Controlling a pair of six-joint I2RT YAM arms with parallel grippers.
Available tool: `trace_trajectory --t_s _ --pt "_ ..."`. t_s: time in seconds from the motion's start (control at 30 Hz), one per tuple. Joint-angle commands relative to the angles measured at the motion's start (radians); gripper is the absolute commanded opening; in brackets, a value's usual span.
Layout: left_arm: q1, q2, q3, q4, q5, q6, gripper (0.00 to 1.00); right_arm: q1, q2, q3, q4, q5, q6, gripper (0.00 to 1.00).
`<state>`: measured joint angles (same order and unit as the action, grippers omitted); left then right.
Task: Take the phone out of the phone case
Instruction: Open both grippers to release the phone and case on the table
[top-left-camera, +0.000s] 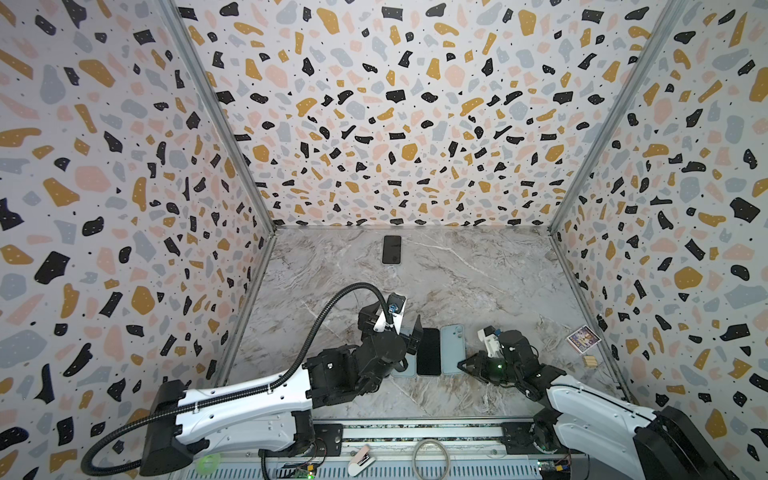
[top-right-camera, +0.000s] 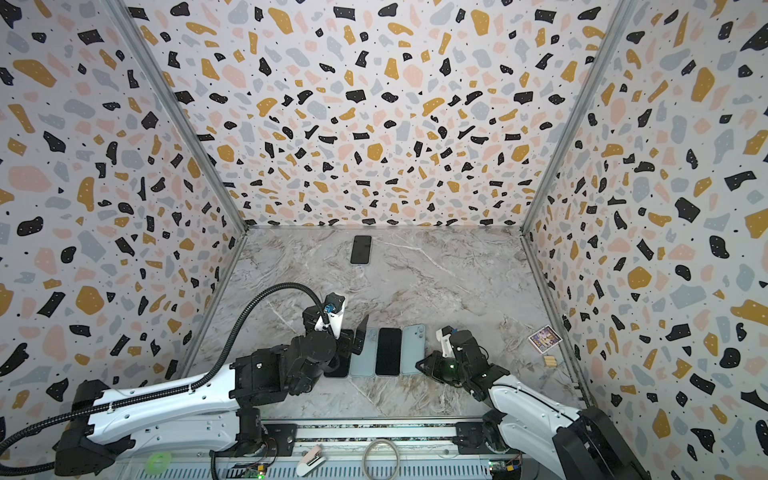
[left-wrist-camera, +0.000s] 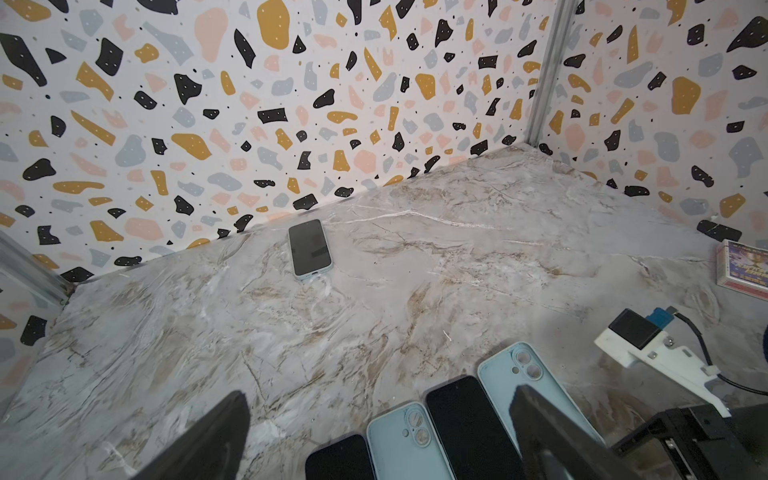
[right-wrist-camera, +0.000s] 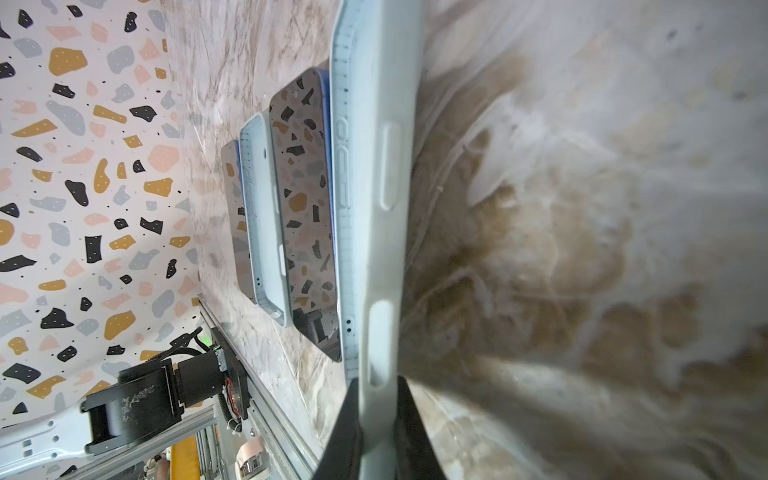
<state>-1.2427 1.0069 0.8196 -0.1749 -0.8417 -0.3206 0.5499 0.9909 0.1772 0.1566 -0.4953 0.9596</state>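
A black-screened phone in a light blue phone case (top-left-camera: 391, 249) (left-wrist-camera: 309, 249) lies flat near the back wall, away from both arms. Near the front is a row of two bare black phones (top-left-camera: 428, 351) (top-right-camera: 338, 357) alternating with two light blue cases that look empty (top-right-camera: 362, 353) (top-left-camera: 452, 347). My left gripper (top-left-camera: 406, 337) (left-wrist-camera: 382, 395) hangs open over the left end of that row, holding nothing. My right gripper (top-left-camera: 462, 365) (right-wrist-camera: 380, 399) is shut on the side rim of the rightmost empty case (right-wrist-camera: 374, 166).
A small printed card box (top-left-camera: 583, 338) (left-wrist-camera: 744, 266) and a small wooden block (top-left-camera: 588, 360) lie by the right wall. Patterned walls close in the marble table (top-left-camera: 457, 282) on three sides. A metal rail (top-left-camera: 415, 432) runs along the front edge.
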Motion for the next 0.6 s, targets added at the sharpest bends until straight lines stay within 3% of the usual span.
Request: trace_trajectory --t_s 0.0,0.57 --pt "0.009 -0.028 -0.004 -0.031 -0.046 -0.05 1.0 0.014 0.023 0.034 0.027 0.012 -0.025 0.0" --pt "0.051 -0.113 -0.017 -0.089 -0.06 -0.108 1.0 0.09 0.164 0.102 0.094 0.047 -0.02 0.0"
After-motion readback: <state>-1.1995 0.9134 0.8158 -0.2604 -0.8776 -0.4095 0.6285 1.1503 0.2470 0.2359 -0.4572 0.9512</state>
